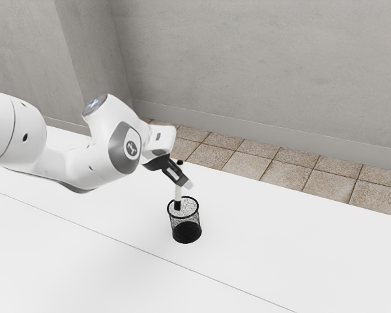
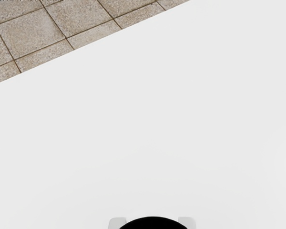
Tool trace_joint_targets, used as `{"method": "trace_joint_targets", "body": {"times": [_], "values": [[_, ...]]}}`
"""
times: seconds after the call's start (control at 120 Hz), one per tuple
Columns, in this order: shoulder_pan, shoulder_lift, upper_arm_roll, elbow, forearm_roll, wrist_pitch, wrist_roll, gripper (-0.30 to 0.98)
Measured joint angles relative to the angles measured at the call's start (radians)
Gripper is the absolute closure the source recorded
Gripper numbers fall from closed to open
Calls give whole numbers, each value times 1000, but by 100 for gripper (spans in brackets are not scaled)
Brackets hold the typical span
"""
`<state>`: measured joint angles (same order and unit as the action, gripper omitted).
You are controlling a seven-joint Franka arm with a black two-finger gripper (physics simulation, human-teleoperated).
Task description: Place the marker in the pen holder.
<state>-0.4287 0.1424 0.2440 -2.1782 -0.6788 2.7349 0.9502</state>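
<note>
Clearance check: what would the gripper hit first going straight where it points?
Likely the pen holder, via the held marker: its lower end overlaps the holder's mouth in the exterior view. The gripper itself slants toward the tabletop. Depth's unclear.

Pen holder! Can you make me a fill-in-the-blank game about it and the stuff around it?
1. The pen holder is coloured ____.
2. The gripper is shut, not ____, on the marker.
3. Between its dark ends, the marker is ____.
4. Beyond the table, the floor is covered with brownish ____.

Missing words: black; open; white; tiles.
</note>
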Motion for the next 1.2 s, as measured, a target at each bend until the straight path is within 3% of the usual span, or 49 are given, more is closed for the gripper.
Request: {"method": "trace_joint_targets", "body": {"times": [0.533,0.717,0.883,0.917,0.983,1.033,1.117,1.2], "values": [[-13,28,-2,5,-4,31,14,72],[-23,27,-3,6,-2,25,24,34],[-27,-13,23,26,8,5,28,16],[-27,-55,60,57,71,-44,13,13],[24,-107,80,340,357,-306,-83,10],[66,-133,70,495,498,-510,-160,8],[154,-145,36,588,620,-757,-274,5],[394,-146,-149,620,686,-921,-369,3]]}}
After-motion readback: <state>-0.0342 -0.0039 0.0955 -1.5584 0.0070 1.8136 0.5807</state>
